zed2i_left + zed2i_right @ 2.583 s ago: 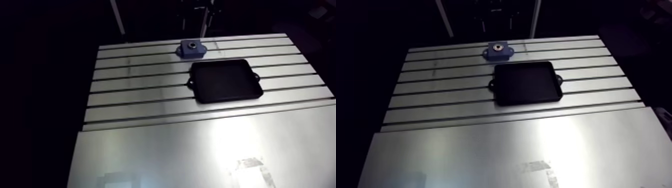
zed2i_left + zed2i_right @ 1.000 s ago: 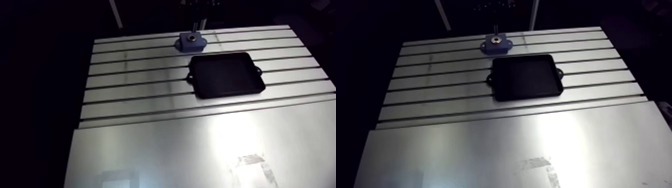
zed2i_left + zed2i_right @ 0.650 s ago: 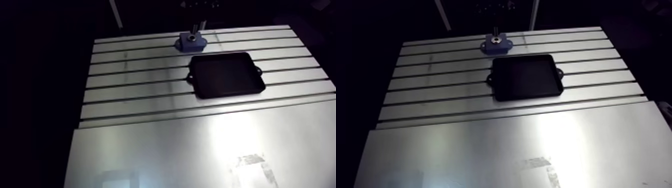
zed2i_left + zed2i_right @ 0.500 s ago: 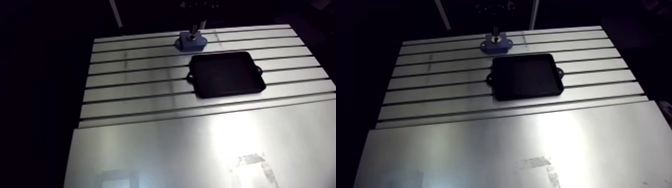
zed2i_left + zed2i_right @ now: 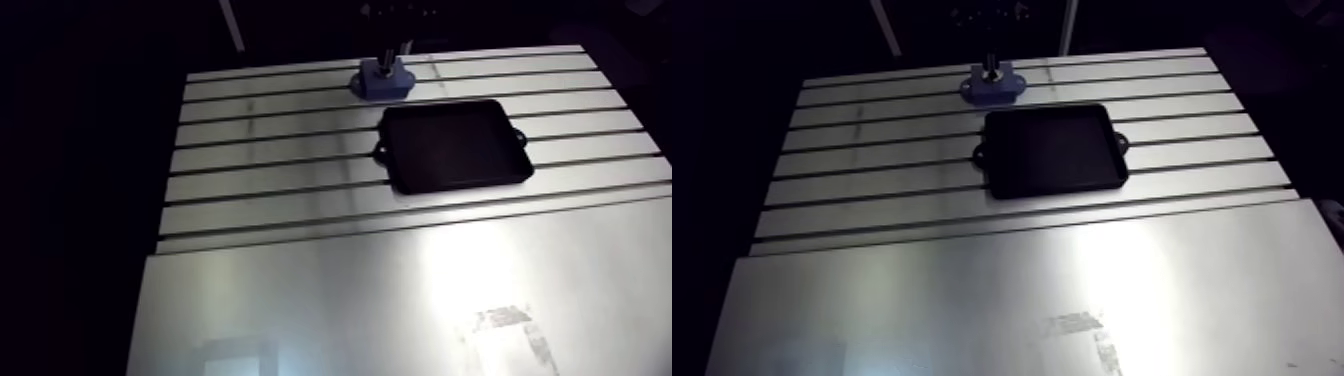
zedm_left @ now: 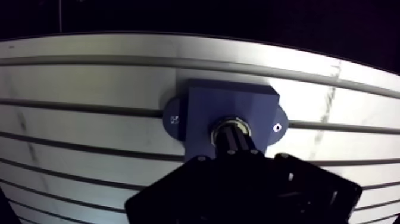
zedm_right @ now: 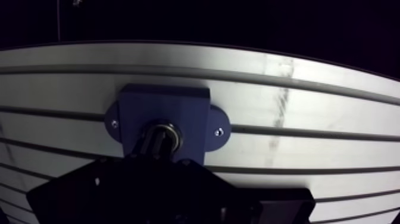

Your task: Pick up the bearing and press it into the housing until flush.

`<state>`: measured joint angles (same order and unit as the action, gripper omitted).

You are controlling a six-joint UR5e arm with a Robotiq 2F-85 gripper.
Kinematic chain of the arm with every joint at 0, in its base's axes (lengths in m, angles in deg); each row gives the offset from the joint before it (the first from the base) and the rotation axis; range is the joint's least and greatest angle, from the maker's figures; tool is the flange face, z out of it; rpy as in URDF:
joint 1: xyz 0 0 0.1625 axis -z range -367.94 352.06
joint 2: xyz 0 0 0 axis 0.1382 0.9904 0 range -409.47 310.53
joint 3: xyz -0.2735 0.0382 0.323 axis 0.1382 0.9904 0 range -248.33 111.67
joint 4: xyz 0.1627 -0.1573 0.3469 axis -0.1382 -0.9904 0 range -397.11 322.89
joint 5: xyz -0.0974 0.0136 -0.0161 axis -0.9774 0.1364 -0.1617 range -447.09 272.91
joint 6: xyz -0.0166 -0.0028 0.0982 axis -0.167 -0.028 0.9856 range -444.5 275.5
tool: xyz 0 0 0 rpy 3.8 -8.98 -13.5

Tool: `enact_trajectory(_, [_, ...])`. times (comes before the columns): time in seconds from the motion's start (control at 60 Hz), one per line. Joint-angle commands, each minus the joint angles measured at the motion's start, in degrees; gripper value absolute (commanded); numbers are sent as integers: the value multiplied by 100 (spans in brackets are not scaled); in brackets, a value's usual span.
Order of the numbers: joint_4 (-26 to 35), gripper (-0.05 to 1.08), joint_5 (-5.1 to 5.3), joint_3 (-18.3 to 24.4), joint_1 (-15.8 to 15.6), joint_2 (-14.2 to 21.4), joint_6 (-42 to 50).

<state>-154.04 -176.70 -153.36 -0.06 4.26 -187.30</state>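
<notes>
Wrist view had the bearing (image 6: 241,124) sitting in the round bore of the blue housing (image 6: 229,101). Only a sliver of its shiny ring showed around the fingertips, so I couldn't tell if it was flush. The housing was a blue block with a small ear on each side, flat on the slotted aluminium table (image 5: 270,140), close to the far edge.

In the arm view a black tray (image 5: 455,147) with two little lugs lay on the table on the near side of the housing, close to it but not touching. Nearer still, a smooth metal plate (image 5: 330,300) covered the slots, with a big bright glare patch on it.

Compared with the earlier shots, the gripper (image 6: 233,134) had been up past the far edge with the bearing's ring in plain sight, and it had since come down onto it. Housing and tray hadn't budged on the table; the small shift of the whole picture was the camera.

The fingers (image 6: 235,143) were pinched together with no gap I could see. They gripped nothing, and the tips were planted straight down on the bearing.
</notes>
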Motion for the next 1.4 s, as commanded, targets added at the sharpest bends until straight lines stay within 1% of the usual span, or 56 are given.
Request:
enact_trajectory(0.017, [-1, 108, -8, 0, 3, -16, 1])
enact_trajectory(0.65, [-19, 108, -8, -9, 3, -86, -78])
enact_trajectory(1.4, [-28, 108, -8, -28, 3, -79, -87])
